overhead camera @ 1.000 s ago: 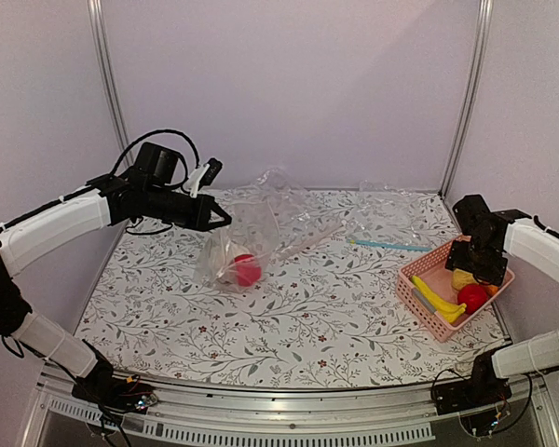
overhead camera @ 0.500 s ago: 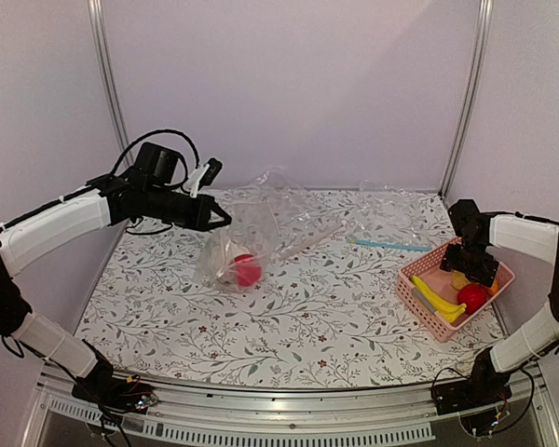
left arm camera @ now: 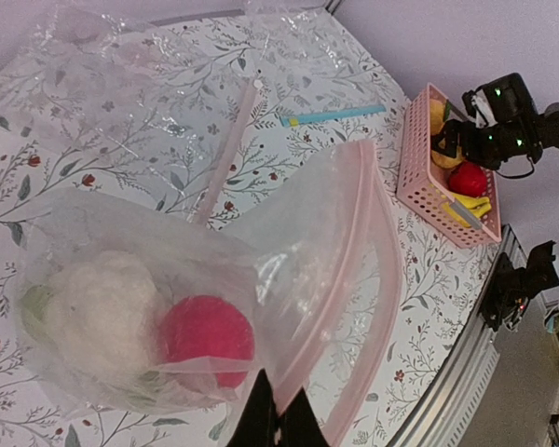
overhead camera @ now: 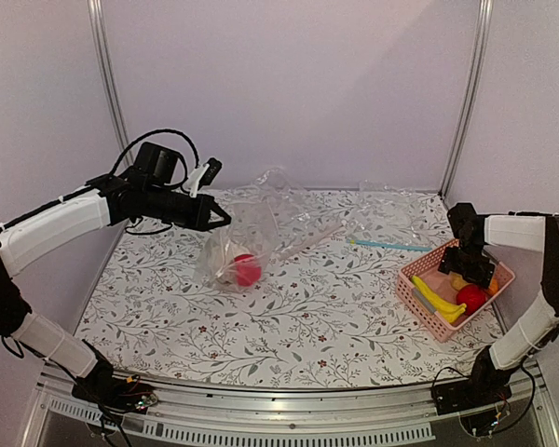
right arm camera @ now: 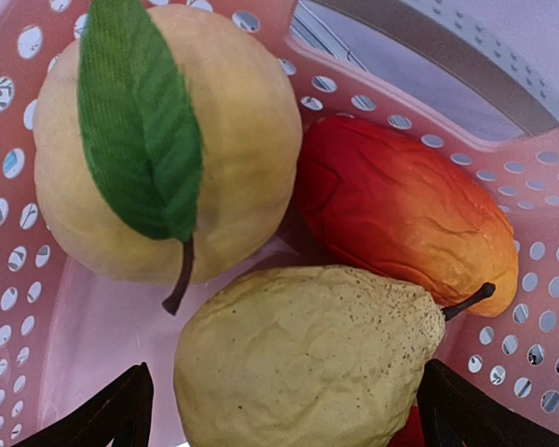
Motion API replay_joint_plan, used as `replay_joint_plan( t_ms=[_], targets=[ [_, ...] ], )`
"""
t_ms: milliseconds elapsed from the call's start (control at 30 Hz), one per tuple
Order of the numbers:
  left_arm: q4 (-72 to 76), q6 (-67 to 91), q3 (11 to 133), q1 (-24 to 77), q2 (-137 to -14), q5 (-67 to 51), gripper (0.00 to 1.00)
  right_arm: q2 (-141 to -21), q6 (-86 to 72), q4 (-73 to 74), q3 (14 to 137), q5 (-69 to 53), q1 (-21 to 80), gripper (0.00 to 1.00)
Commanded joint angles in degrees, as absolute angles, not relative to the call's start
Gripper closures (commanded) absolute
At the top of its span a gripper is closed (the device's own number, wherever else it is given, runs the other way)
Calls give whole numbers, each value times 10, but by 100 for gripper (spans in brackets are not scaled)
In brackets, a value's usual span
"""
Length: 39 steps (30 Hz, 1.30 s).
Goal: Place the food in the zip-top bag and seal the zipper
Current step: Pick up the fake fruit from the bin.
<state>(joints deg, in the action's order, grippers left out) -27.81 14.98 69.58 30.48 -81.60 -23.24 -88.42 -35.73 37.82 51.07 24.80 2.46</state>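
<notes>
Left gripper [left arm camera: 278, 421]: your fingers are pinched together on the crinkly clear zip-top bag [left arm camera: 289, 242], which spreads just ahead of them.
Left wrist view only: a faintly pink zipper [left arm camera: 359, 251] gaping open, with a knobbly white cauliflower [left arm camera: 102, 312] and a smooth red fruit [left arm camera: 208, 335] inside.
Right gripper [right arm camera: 286, 372]: spread wide, holding nothing, with a dimpled yellow pear [right arm camera: 307, 349] between the fingers.
Top and left wrist views: a banana [overhead camera: 436, 300] in the perforated pink basket [overhead camera: 412, 284].
Hard to tell: whether those fingers touch the pear.

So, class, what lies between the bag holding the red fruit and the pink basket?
Just bare floral table cover, seen in the top view; the teal strip lies farther back.
</notes>
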Motion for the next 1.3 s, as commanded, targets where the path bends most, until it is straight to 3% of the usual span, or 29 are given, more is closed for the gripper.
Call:
replay_joint_plan(
  t_ms=[0, 267, 533, 1000, 1267],
  targets=[
    [-282, 142, 694, 306, -809, -229, 100, -903, -346, 363, 524, 244, 21, 2],
    [-282, 144, 695, 306, -809, -231, 100, -911, -333, 364, 529, 256, 18, 11],
    [-281, 143, 694, 306, -806, -229, 100, -899, -324, 363, 519, 259, 18, 28],
    [-281, 145, 694, 306, -807, -233, 100, -767, -280, 438, 535, 208, 18, 37],
    [-278, 149, 693, 306, -810, -241, 100, -664, -242, 466, 556, 96, 26, 42]
  ],
)
